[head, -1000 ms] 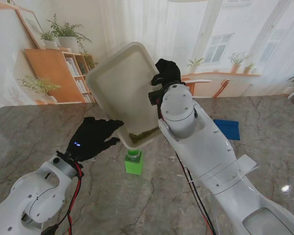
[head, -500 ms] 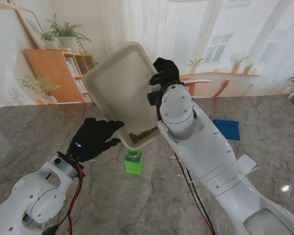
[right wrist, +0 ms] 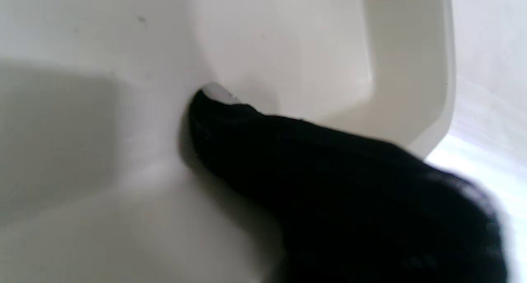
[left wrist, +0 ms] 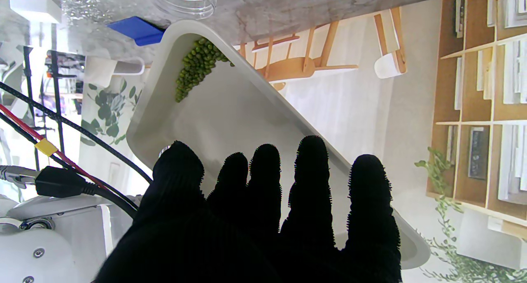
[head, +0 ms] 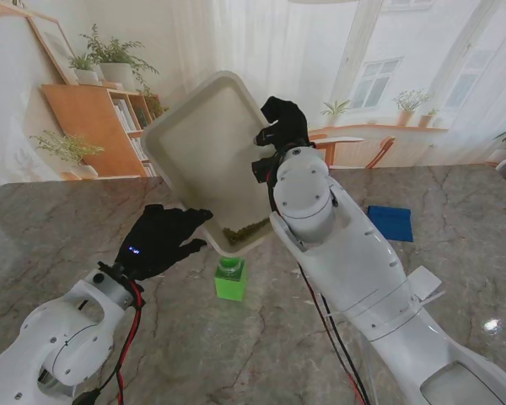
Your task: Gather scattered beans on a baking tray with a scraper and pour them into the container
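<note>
A: Item one, nearest the camera?
B: Left hand, black-gloved, lower left of the stand view. Fingers spread and flat, fingertips against the lower left edge of the baking tray. Nothing is clasped; it props the tray.

A: Item two?
B: Container, bright green block with a clear round mouth, standing on the marble table at lower centre of the frame. It sits directly beneath the tray's lowest corner, apart from it.

A: Item three?
B: Beans, small and green, heaped in that lowest corner of the tray. The left wrist view shows the same heap packed against the rim.

A: The tray itself?
B: Cream, rectangular, tipped steeply on one corner, occupying upper centre of the frame.

A: Item five?
B: Right hand, black-gloved, at the tray's upper right edge, fingers closed on the rim. The right wrist view shows one finger pressed on the tray's inner face.

A: Farther back?
B: Blue scraper, lying flat on the table at right centre, well apart from both hands.
</note>
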### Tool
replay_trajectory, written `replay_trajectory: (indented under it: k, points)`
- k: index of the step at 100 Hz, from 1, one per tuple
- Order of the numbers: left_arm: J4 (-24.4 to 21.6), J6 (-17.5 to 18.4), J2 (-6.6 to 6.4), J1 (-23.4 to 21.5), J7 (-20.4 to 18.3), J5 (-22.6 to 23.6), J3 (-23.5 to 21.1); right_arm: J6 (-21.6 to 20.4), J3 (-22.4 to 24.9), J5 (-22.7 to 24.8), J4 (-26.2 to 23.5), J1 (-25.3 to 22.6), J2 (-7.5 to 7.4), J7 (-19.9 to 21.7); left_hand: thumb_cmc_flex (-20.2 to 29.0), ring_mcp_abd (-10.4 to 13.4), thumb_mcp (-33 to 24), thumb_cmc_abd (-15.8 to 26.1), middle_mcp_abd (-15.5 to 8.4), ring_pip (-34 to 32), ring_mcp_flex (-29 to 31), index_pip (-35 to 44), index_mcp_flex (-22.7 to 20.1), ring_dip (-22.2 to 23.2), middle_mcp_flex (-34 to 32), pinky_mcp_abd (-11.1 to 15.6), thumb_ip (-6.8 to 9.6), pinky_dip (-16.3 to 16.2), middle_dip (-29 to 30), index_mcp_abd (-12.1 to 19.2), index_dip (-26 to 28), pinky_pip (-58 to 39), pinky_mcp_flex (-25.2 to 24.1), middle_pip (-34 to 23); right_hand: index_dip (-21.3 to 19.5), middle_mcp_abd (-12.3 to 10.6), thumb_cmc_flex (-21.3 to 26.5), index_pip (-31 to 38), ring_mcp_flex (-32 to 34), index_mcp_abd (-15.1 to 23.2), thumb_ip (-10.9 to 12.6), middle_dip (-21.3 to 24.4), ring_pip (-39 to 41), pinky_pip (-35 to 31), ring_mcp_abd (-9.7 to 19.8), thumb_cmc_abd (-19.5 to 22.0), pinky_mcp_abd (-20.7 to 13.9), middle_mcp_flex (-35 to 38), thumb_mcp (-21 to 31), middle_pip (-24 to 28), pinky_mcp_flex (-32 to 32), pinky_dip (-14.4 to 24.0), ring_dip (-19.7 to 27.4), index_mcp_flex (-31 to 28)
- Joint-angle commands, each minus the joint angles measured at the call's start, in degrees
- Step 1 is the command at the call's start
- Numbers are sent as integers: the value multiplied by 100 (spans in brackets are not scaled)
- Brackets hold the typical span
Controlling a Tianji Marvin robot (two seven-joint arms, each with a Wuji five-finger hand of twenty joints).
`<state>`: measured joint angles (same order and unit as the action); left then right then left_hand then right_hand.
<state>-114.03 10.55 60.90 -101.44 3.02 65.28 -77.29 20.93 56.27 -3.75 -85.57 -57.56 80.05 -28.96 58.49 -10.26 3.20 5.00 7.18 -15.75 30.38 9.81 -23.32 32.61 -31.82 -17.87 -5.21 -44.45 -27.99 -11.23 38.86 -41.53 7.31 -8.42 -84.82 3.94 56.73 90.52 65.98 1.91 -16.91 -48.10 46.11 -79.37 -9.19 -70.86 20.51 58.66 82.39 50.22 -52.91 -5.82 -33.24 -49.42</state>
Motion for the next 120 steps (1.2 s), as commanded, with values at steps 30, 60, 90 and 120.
replay_trajectory:
  k: [30,60,90,120]
  points:
    - [1,-74,-7,-11,-42,-55,35,-169,-5,9,0,53,-9,109,22,-12,-59,412,33,52,-14,-67,99,-9,108,-133,279,-165,71,-68,-93,117,-48,79,-231,-1017,809,259,263,5,133,-378,1068,-1473,616,247,-214,224,756,989,-628,520,-304,-94]
    - [27,-104,-5,-4,-44,-74,28,-278,-41,81,67,107,-30,170,16,-5,-53,415,43,56,-13,-67,105,-10,108,-133,276,-167,74,-66,-92,118,-48,81,-241,-1032,799,257,252,27,136,-372,1070,-1463,641,267,-239,214,756,993,-623,522,-306,-83]
    - [18,-77,-6,-20,-41,-61,3,-428,-101,204,122,150,-41,174,10,-3,-51,414,42,55,-6,-74,103,-10,101,-140,277,-169,73,-63,-91,118,-44,78,-257,-1034,798,249,242,29,131,-371,1066,-1451,648,276,-258,204,756,1003,-618,527,-301,-65]
    - [6,-68,-7,-41,-29,-41,-12,-485,-116,219,151,155,-34,146,13,-5,-55,415,41,53,-4,-71,99,-7,103,-139,278,-171,73,-61,-94,120,-44,79,-265,-1028,800,246,237,24,124,-363,1069,-1445,641,283,-252,191,756,1012,-618,527,-296,-61]
